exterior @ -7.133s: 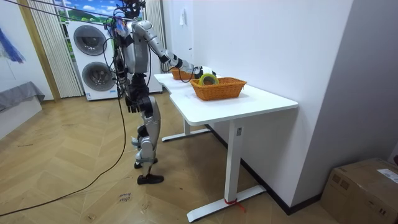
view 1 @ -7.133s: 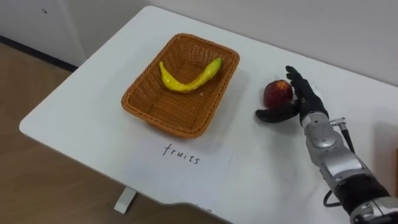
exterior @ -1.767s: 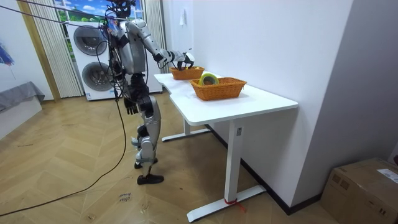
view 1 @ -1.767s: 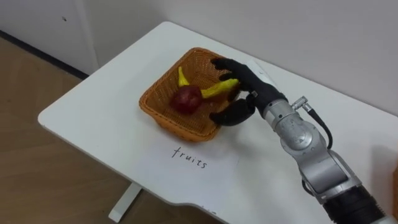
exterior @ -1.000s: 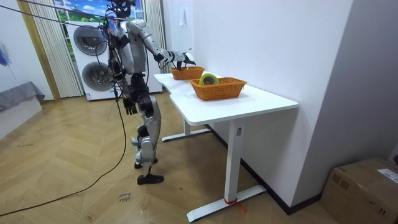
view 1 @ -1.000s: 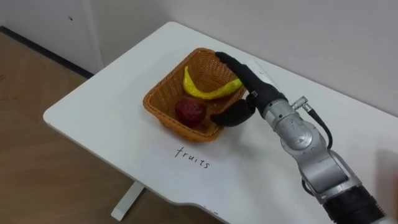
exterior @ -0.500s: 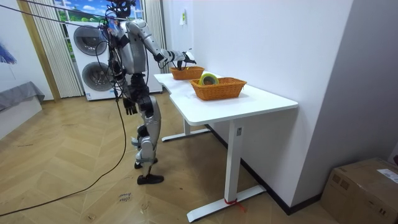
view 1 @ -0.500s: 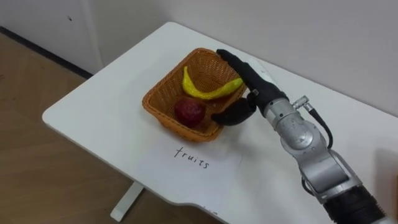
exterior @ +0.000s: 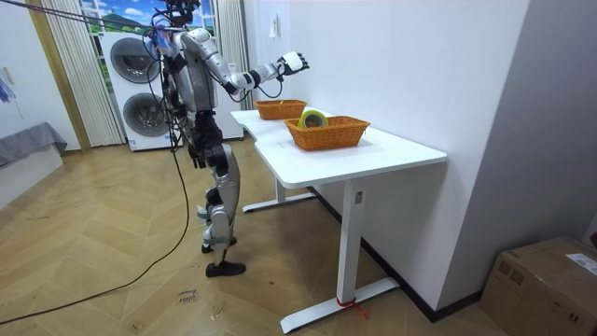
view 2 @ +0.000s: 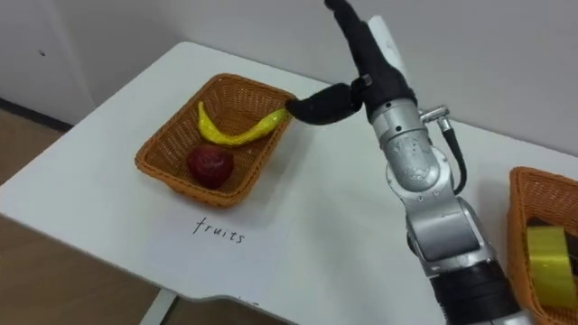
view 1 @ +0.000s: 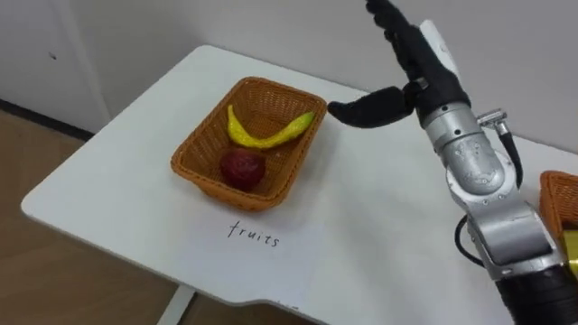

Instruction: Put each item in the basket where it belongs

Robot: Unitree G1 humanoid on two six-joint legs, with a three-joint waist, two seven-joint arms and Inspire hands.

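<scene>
A wicker fruit basket (view 1: 194, 143) (view 2: 158, 140) stands on the white table (view 1: 135, 199), above a paper label. Inside it lie a yellow banana (view 1: 262, 135) (view 2: 233, 134) and a dark red apple (view 1: 241, 168) (view 2: 209, 165). My right hand (view 1: 411, 68) (view 2: 361, 54) (exterior: 293, 62) is raised high above the table, to the right of the basket, open with straight fingers and nothing in it. At the right edge stands a second wicker basket (view 1: 553, 194) (view 2: 524, 194) with a yellow tape roll (view 2: 548, 262). My left hand (exterior: 195, 160) hangs beside my body in the room view.
The paper label (view 1: 257, 239) lies near the table's front edge. I stand at the table's long side, with washing machines (exterior: 135, 89) behind me. In the room view the two baskets (exterior: 326, 133) sit side by side near the wall. A cardboard box (exterior: 550, 285) rests on the floor.
My right hand has lifted from the fruit basket's rim and risen well above the table. The apple stays in the basket. The camera has shifted, bringing the second basket into sight.
</scene>
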